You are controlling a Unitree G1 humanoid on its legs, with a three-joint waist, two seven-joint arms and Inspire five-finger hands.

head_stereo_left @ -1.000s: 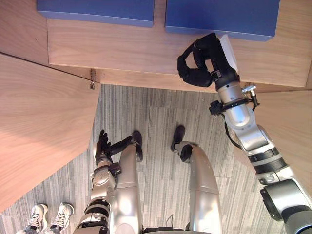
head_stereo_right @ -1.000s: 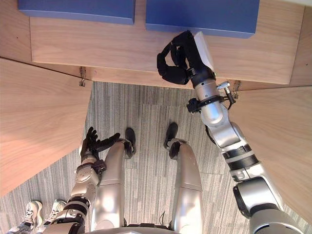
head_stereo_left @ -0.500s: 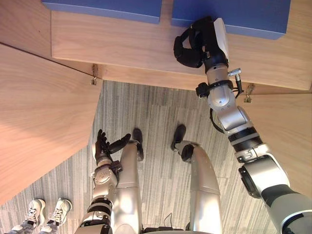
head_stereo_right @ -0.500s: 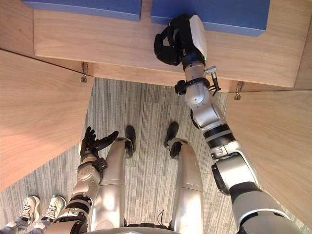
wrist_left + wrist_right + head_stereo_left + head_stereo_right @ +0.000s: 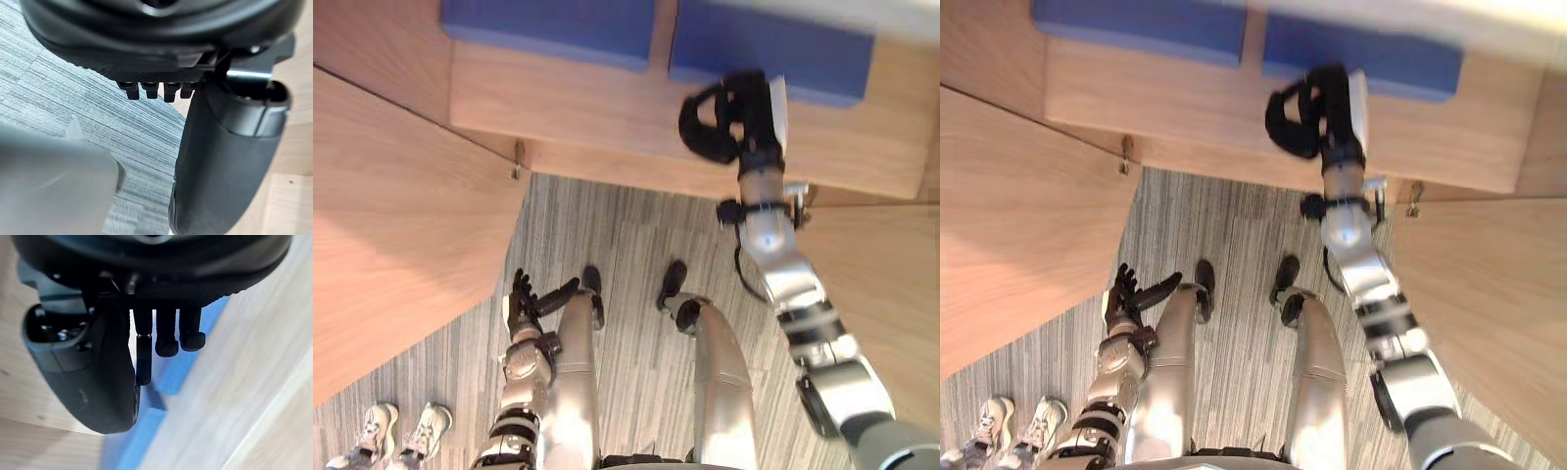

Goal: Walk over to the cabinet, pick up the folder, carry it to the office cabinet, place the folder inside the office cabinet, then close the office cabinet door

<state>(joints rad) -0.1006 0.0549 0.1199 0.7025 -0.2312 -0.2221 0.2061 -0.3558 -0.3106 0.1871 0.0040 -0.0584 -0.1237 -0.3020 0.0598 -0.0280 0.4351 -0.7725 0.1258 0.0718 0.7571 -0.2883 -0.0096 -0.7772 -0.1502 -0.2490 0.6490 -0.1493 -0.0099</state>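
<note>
Where the right robot hand (image 5: 749,113) sits: stretched out over the front part of the cabinet shelf (image 5: 597,108), right at the near edge of the right-hand folder (image 5: 803,59). I cannot tell whether it touches it or stops just short.
Its grip: fingers (image 5: 166,340) curled in toward the thumb, clenched into a loose loop with nothing inside; bare wood shows through the loop.
Left robot hand (image 5: 522,302): low beside the leg over the carpeted floor (image 5: 626,264), fingers straight and slack, carrying nothing. By my guess it is parked there to stay clear of the doors.
Folders: two blue ones, the right-hand folder and the left-hand folder (image 5: 548,27), lying flat side by side toward the back of the shelf with a narrow gap between them. Neither is in a hand.
Why so far back: set deep like that, I'd judge, they leave the front strip bare so the doors can shut without catching an edge.
Doors: left door (image 5: 401,235) and right door (image 5: 886,294) both swung wide toward the robot, standing either side of it; a hinge (image 5: 517,164) shows at the shelf's corner.
Step in hand: with both hands empty and both folders shelved, this is either a reach or a letting-go; closing is not yet done.
Risk: a curled hand could nudge the folder askew.
Bystander: a person's pale shoes (image 5: 401,436) near the left door.
</note>
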